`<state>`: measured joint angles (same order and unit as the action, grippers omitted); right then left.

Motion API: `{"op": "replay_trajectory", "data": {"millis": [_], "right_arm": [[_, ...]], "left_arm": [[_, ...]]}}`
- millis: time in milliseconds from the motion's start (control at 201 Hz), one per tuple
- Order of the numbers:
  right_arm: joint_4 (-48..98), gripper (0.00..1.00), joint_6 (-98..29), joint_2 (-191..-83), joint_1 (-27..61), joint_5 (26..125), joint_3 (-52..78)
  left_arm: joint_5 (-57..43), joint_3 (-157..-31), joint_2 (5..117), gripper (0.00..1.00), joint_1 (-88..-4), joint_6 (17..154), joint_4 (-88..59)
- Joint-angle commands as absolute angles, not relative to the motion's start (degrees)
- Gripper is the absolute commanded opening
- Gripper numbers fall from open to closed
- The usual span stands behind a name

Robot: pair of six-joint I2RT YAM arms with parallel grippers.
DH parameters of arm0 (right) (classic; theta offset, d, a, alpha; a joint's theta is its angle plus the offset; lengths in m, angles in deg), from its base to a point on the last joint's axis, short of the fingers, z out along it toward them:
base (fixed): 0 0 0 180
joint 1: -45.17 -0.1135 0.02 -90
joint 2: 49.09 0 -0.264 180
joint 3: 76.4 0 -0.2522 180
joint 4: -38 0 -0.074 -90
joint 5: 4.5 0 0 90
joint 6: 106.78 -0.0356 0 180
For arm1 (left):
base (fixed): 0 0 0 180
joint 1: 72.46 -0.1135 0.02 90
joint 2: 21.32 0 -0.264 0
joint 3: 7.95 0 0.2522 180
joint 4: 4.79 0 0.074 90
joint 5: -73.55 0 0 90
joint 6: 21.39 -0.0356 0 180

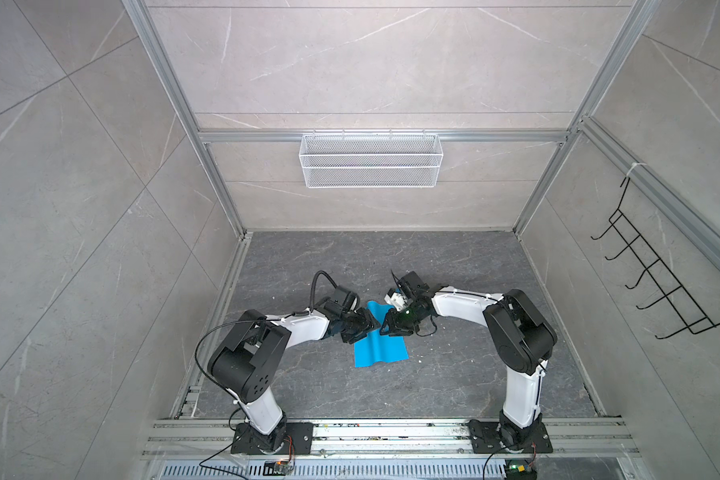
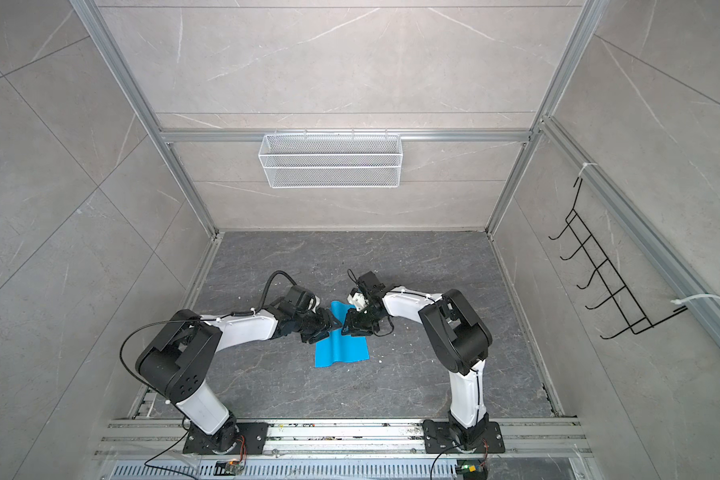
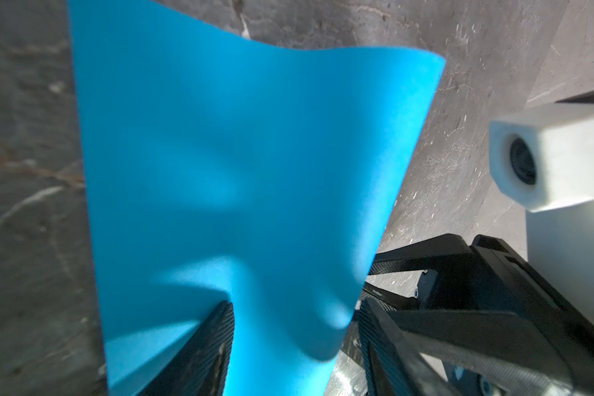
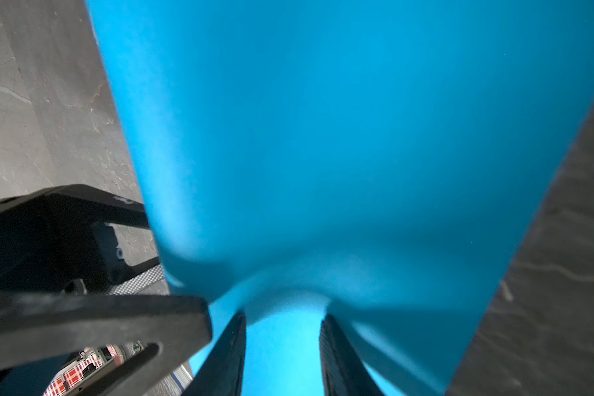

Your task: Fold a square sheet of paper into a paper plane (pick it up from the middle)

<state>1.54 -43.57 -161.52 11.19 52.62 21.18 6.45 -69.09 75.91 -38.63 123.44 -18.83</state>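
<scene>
The square sheet of paper (image 1: 381, 349) (image 2: 344, 351) lies bright blue on the dark table, buckled into a raised ridge along its middle. My left gripper (image 1: 373, 326) (image 2: 333, 323) and right gripper (image 1: 385, 328) (image 2: 345, 328) meet tip to tip over the sheet's far half. In the left wrist view the paper (image 3: 247, 154) bulges up between the left gripper's (image 3: 295, 305) spread fingers. The right wrist view shows the paper (image 4: 340, 137) humped over the right gripper (image 4: 283, 317), jaws apart, blue between them. No paper plane is in view.
A white mesh basket (image 1: 371, 160) hangs on the back wall and a black wire rack (image 1: 657, 282) on the right wall. Small white scraps dot the table. An aluminium rail (image 1: 391, 436) runs along the front. The right arm's white camera housing (image 3: 546, 164) sits close to the left gripper.
</scene>
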Motion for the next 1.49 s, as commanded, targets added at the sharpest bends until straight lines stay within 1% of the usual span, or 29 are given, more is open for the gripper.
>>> {"op": "replay_trajectory", "data": {"millis": [0, 50, 134, 284, 478, 637, 861, 966, 1125, 1290, 1489], "right_arm": [[0.95, 0.39, -43.15, -164.62, 11.1, 53.87, 21.1], [0.91, 0.39, -43.15, -164.76, 11.07, 53.87, 20.97], [1.11, 0.39, -43.24, -164.69, 11.06, 53.86, 21.09], [1.62, 0.38, -43.65, -164.19, 11.06, 54.11, 21.16], [3.23, 0.38, -44.83, -162.21, 11.57, 54.26, 22.25], [8.92, 0.38, -47.93, -155.18, 13.7, 54.74, 26.66], [18.23, 0.44, -52.63, -139.28, 19.75, 57.14, 36.82], [17.98, 0.5, -51.06, -135.3, 21.61, 56.95, 38.51], [13.42, 0.53, -46.82, -138.04, 21.69, 55.22, 36.34], [13.73, 0.47, -46.14, -142.32, 21.59, 52.06, 36.05], [13.84, 0.41, -45.77, -146.69, 20.95, 51.4, 35.99]], "left_arm": [[7.24, -70.49, 77.51, 0.59, -38.57, 120.23, -21.06], [7.25, -70.74, 77.64, 0.57, -38.53, 119.5, -21.62], [7.11, -71.0, 77.43, 0.48, -38.47, 118.29, -22.3], [7.27, -71.85, 76.32, 0.37, -38.45, 115.79, -23.3], [7.57, -71.43, 73.32, 0.31, -38.47, 113.2, -22.04], [9.37, -69.98, 70.57, 0.26, -38.61, 111.87, -18.76], [16.89, -67.97, 66.87, 0.24, -38.61, 114.7, -8.98], [19.77, -67.76, 67.69, 0.25, -38.47, 118.4, -3.67], [21.79, -67.86, 73.33, 0.25, -38.58, 123.23, 2.18], [20.76, -68.76, 78.73, 0.26, -38.79, 123.57, 0.92], [18.31, -69.98, 80.93, 0.28, -38.96, 120.26, -4.33]]}}
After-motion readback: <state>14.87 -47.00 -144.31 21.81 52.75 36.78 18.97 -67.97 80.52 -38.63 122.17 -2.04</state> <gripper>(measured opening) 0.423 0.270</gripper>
